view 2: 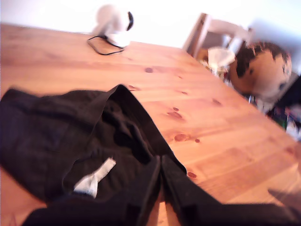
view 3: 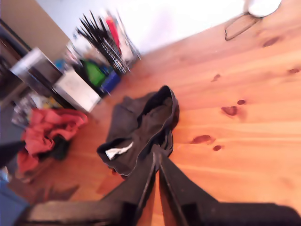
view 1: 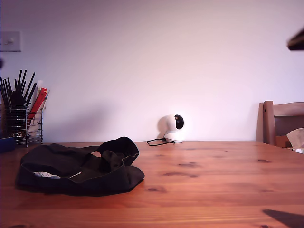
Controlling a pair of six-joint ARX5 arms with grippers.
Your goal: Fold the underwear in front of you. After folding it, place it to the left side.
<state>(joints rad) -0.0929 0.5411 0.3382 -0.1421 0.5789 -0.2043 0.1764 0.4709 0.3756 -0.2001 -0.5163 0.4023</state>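
The underwear (view 1: 80, 168) is a limp black heap on the wooden table (view 1: 213, 190), at the exterior view's left, with a small white label (view 1: 45, 175) showing inside. My first gripper (view 2: 160, 159) is shut, its fingers pressed together above the underwear's (view 2: 56, 136) near edge, close to the label (view 2: 94, 178). My second gripper (view 3: 156, 151) is also shut and hangs over the edge of the underwear (view 3: 141, 122). Neither holds any fabric that I can see. Both wrist views are blurred. A dark arm part (view 1: 297, 39) pokes in at the exterior view's upper right.
A white round camera (view 1: 172, 127) with a black cable stands at the table's back. A wire holder of black sticks (view 1: 23, 118) is at the exterior view's far left. A wooden chair (view 1: 282, 121) stands at that view's right. A globe (view 2: 261, 68) stands beyond the table.
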